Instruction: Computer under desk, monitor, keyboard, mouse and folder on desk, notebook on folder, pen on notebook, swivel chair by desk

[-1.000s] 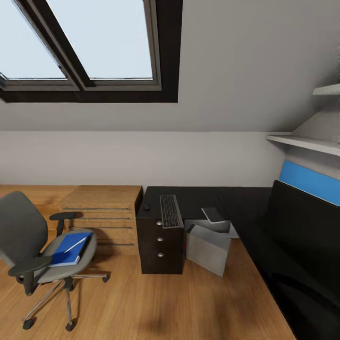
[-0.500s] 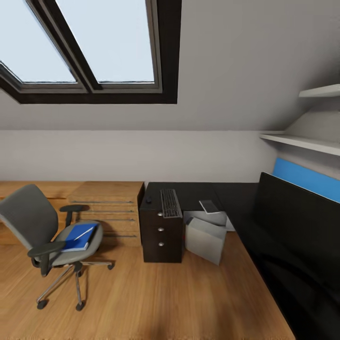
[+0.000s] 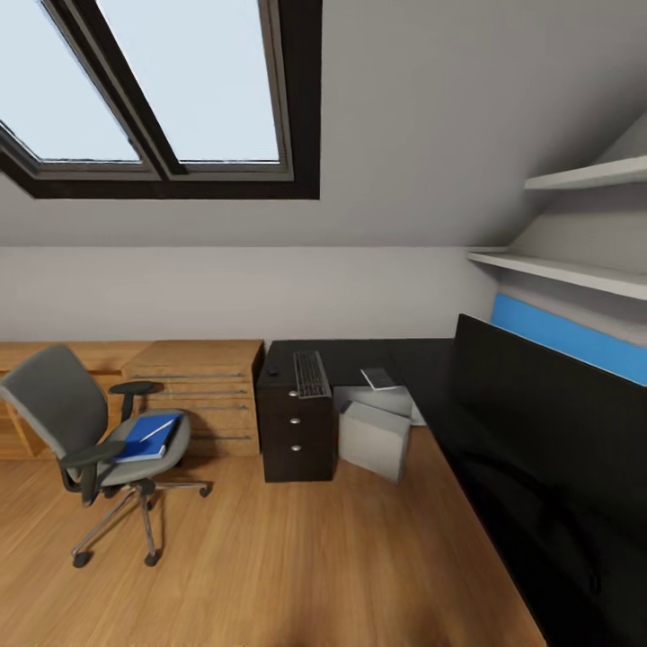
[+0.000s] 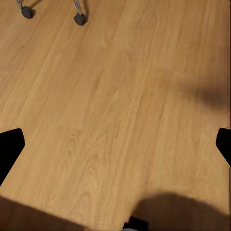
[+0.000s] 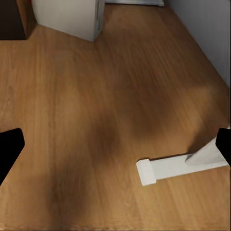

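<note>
We note the folder (image 3: 144, 438) on the chair (image 3: 94, 431), left of the desk (image 3: 359, 364), nearer our left arm; both grippers released, empty.

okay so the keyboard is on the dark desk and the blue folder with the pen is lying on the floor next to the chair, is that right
Not quite. The keyboard is on the dark desk, but the blue folder with the pen lies on the seat of the swivel chair, not the floor. The head view shows it.

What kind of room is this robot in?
Most likely a home office corner in an attic room. A skylight window sits in a sloped ceiling, a swivel chair stands on the wooden floor, and a dark desk carries a keyboard.
</note>
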You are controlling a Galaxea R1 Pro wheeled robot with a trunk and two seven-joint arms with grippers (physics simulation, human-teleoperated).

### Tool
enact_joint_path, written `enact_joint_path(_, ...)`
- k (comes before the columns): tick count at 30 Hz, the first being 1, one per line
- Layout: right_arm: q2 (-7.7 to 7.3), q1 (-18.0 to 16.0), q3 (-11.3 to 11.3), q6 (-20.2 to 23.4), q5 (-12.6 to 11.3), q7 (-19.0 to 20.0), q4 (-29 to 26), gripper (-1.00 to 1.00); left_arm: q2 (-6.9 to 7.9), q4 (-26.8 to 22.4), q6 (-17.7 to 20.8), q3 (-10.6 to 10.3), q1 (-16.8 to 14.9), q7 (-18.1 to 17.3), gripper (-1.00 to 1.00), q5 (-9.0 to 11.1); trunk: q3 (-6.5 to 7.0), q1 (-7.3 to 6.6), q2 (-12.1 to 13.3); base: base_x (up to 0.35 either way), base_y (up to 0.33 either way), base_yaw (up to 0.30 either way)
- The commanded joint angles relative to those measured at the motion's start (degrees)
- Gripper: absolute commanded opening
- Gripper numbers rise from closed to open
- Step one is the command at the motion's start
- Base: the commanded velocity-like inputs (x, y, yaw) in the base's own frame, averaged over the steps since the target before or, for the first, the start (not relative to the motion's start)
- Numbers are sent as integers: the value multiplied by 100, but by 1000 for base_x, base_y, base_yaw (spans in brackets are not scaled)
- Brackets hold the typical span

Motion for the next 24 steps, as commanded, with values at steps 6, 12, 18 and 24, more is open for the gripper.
enact_joint_path(6,7,-7,52,-21,-50,-6,12,100,0,-21,-17,-44,-12,64,100,-12,-11,-2,-8,-338,-80,-132)
enact_joint_path(12,8,-7,55,-21,-50,-6,12,100,-23,-14,107,-44,-12,70,100,-12,-12,-2,-8,-302,-176,-15)
enact_joint_path(18,9,-7,54,-21,-48,-3,12,100,-108,51,315,-36,-12,68,100,-12,-12,-2,-8,-158,-288,-2)
enact_joint_path(24,0,-7,42,-24,-36,20,12,100,-184,58,328,-35,-12,93,100,-12,-12,-2,-8,-12,-343,0)
